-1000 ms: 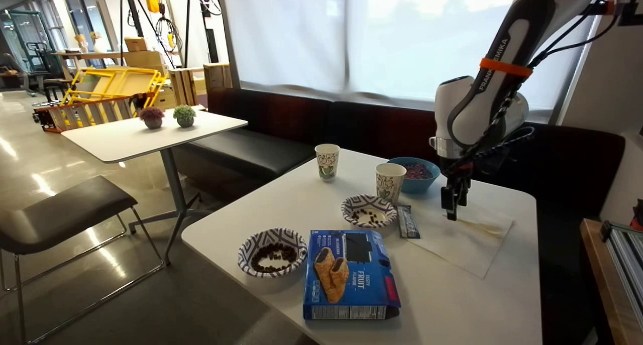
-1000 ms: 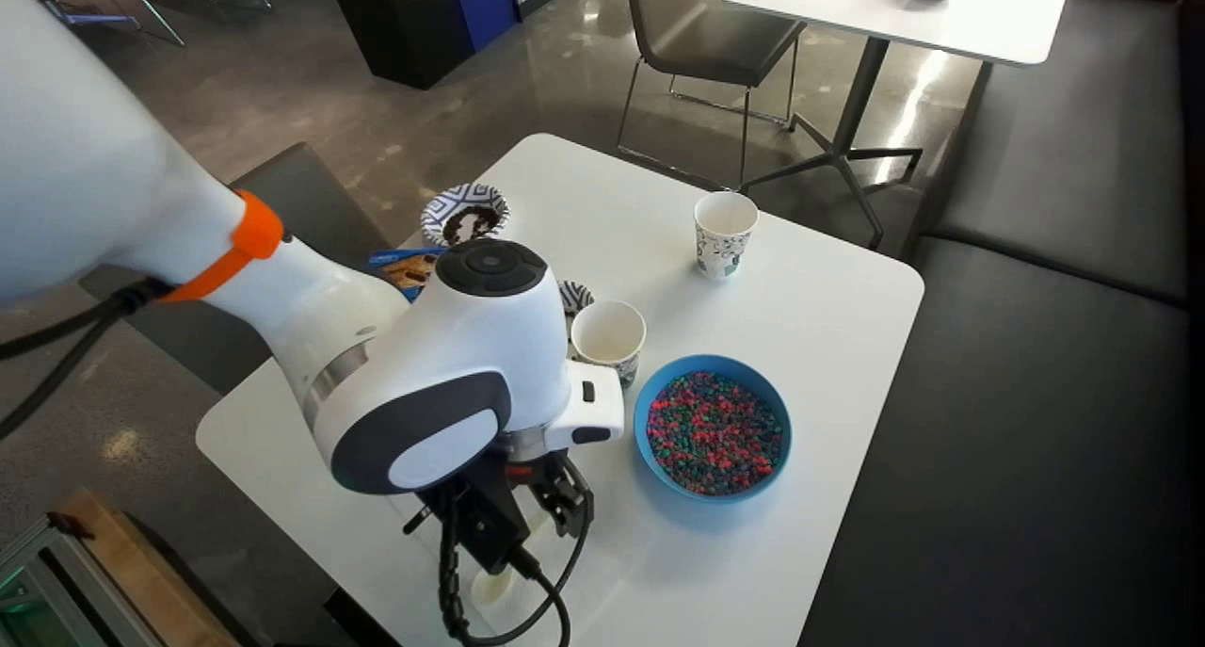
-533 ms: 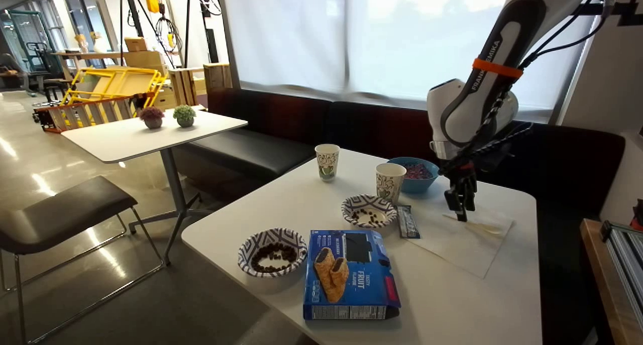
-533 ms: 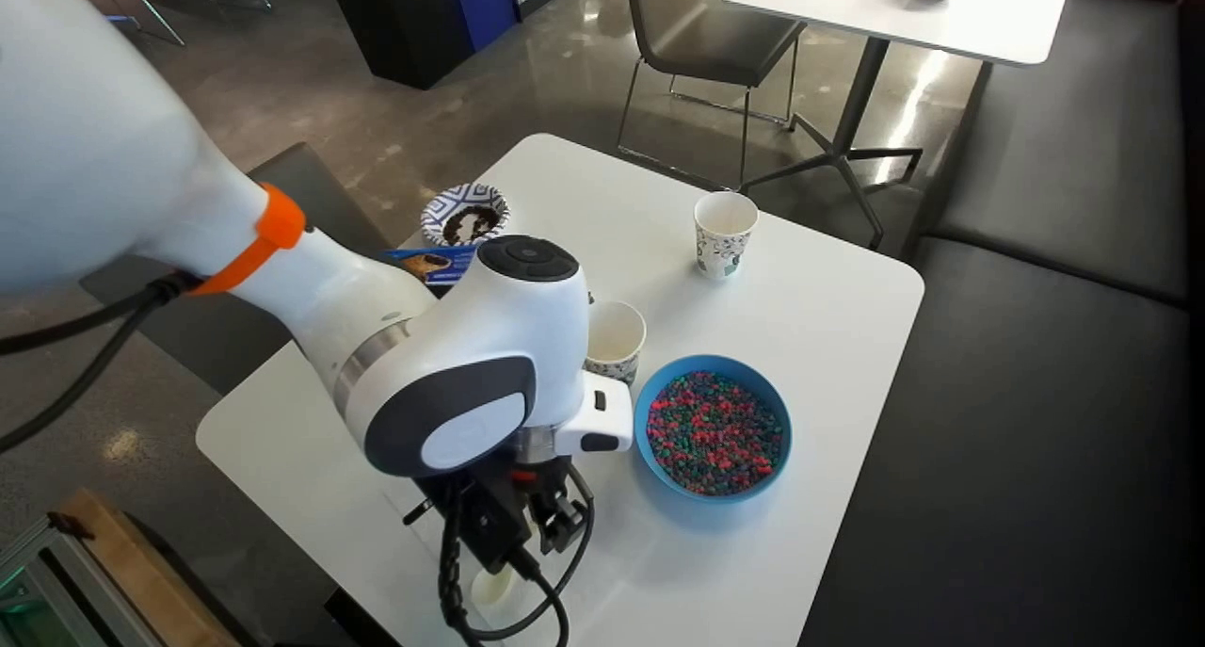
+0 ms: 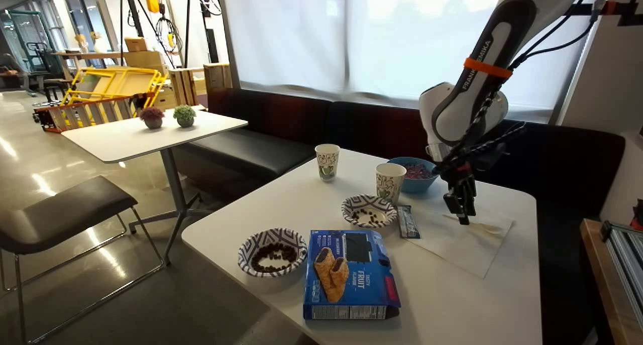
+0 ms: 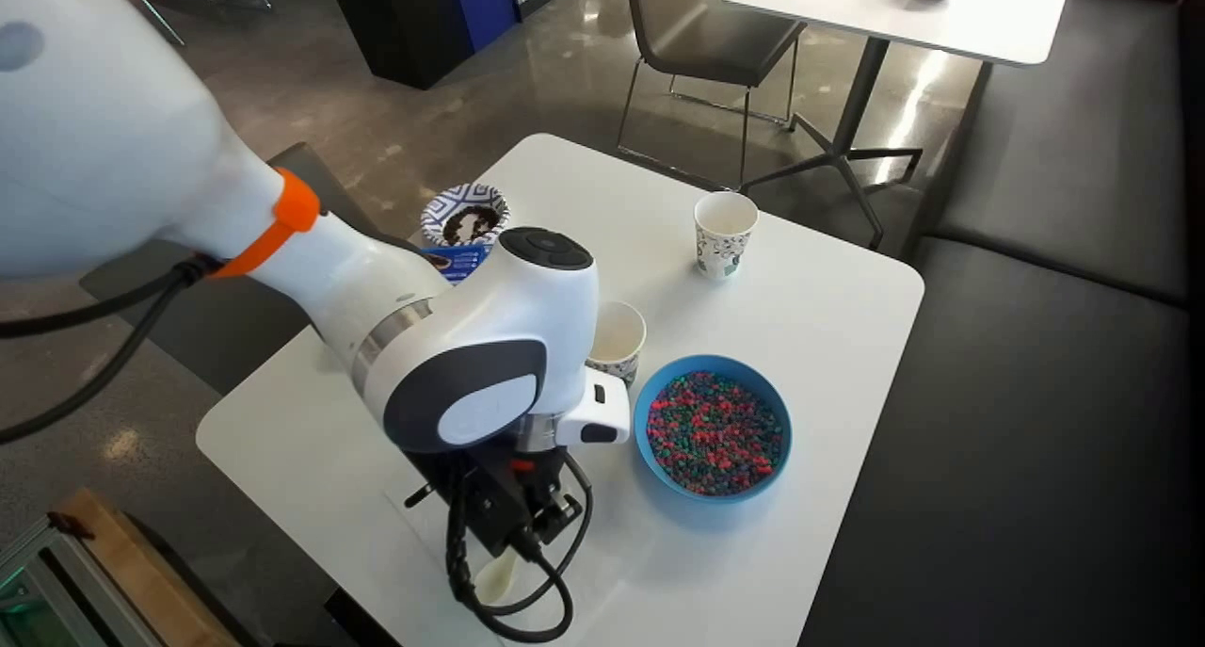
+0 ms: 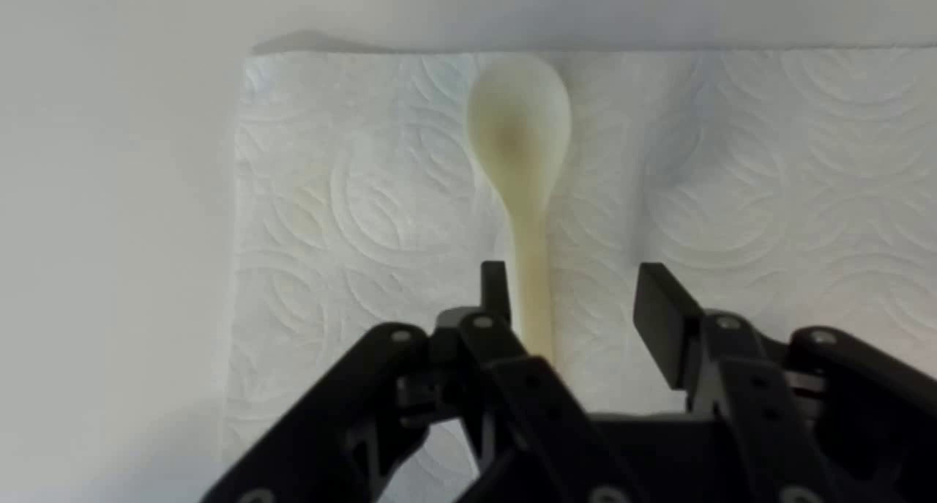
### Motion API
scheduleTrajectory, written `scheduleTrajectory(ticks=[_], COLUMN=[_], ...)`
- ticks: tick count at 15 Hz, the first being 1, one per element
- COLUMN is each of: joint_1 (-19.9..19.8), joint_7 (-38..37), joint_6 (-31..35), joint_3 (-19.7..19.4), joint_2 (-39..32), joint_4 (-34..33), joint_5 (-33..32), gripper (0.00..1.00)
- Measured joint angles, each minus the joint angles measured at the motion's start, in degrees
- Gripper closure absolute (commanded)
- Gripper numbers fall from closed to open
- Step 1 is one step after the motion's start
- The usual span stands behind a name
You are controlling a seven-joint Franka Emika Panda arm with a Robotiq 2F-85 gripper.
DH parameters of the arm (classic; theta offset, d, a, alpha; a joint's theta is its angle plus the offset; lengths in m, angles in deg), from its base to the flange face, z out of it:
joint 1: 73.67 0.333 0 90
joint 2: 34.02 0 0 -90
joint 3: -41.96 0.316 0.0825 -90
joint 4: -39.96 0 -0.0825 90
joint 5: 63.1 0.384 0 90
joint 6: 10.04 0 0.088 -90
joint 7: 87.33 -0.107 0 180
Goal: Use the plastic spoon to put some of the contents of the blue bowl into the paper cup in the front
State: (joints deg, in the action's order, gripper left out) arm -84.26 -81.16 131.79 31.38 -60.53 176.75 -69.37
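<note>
One plastic spoon [image 7: 525, 188] ungrasped; pickup judged in hand; spread gripper [image 7: 575, 298], near handle [image 7: 534, 291], to be centred, lowered, closed.

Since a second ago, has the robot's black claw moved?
Yes. In an exterior view, the black gripper has shifted rightward in the picture, farther from the silver-blue packet.
</note>
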Motion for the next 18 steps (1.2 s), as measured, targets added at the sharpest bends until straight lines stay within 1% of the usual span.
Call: scheduleTrajectory(ticks=[1, 2, 4, 5, 7, 8, 11, 13, 15, 16, 17, 18], joint_1=[-0.2, -0.4, -0.7, -0.9, -1.2, -1.2, -1.2, -1.2, -1.2, -1.2, -1.3, -1.3], joint_7=[0.3, 0.6, 1.1, 1.4, 2.0, 2.2, 2.5, 2.8, 3.1, 3.2, 3.4, 3.6], joint_6=[-0.1, -0.2, -0.2, -0.2, -0.2, -0.3, -1.1, -2.1, -2.9, -3.1, -3.4, -3.8], joint_3=[0.2, 0.3, 0.4, 0.4, 0.5, 0.6, 0.8, 0.8, 0.8, 0.8, 0.8, 0.8], joint_2=[-0.5, -0.9, -1.8, -2.2, -2.5, -2.6, -2.6, -2.6, -2.6, -2.6, -2.6, -2.6], joint_4=[-0.3, -0.6, -1.2, -1.5, -1.9, -2.0, -2.2, -2.4, -2.7, -2.7, -2.8, -3.0], joint_5=[0.0, 0.1, 0.1, 0.1, 0.1, 0.1, 0.1, 0.1, 0.1, 0.1, 0.1, 0.1], gripper=[0.55, 0.55, 0.58, 0.63, 0.68, 0.67, 0.70, 0.69, 0.71, 0.74, 0.75, 0.73])
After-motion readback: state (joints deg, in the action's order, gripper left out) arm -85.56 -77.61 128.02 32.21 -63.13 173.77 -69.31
